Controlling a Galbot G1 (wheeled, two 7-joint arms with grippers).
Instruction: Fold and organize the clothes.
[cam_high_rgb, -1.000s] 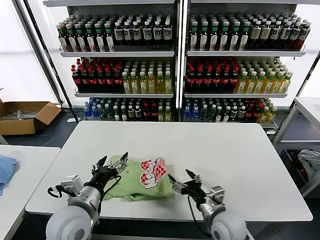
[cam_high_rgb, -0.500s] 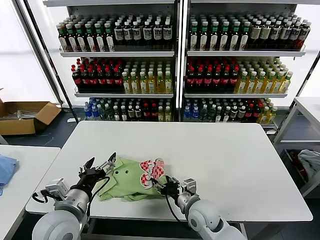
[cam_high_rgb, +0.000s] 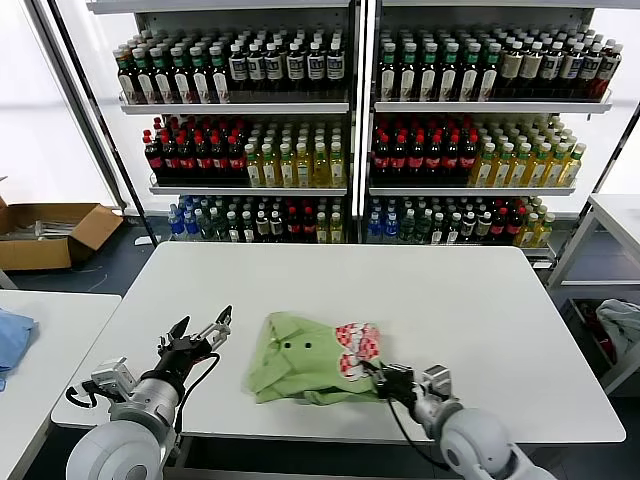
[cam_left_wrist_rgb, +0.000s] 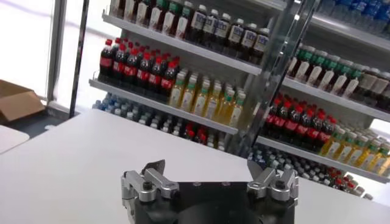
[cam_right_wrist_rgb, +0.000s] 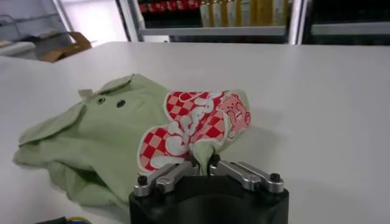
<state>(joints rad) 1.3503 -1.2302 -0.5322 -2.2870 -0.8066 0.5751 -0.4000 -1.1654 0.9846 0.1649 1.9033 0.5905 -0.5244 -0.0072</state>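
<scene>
The light-green shirt (cam_high_rgb: 305, 362) with dark buttons and a red-and-white checkered print lies bunched near the white table's (cam_high_rgb: 400, 290) front edge. It also shows in the right wrist view (cam_right_wrist_rgb: 128, 131). My right gripper (cam_high_rgb: 382, 376) is shut on a fold of the shirt's hem at its right side, just below the print (cam_right_wrist_rgb: 201, 162). My left gripper (cam_high_rgb: 200, 335) is open and empty, to the left of the shirt and apart from it; in its own view (cam_left_wrist_rgb: 207, 173) only bare table lies between its fingers.
Shelves of bottles (cam_high_rgb: 350, 130) stand behind the table. A second table with a blue cloth (cam_high_rgb: 12, 335) is at the left, a cardboard box (cam_high_rgb: 50, 232) on the floor behind it, and a bin with cloth (cam_high_rgb: 615, 325) at the right.
My right gripper has closed on the shirt and pulled it to the right along the front edge. My left gripper drew back left off the shirt, then held still.
</scene>
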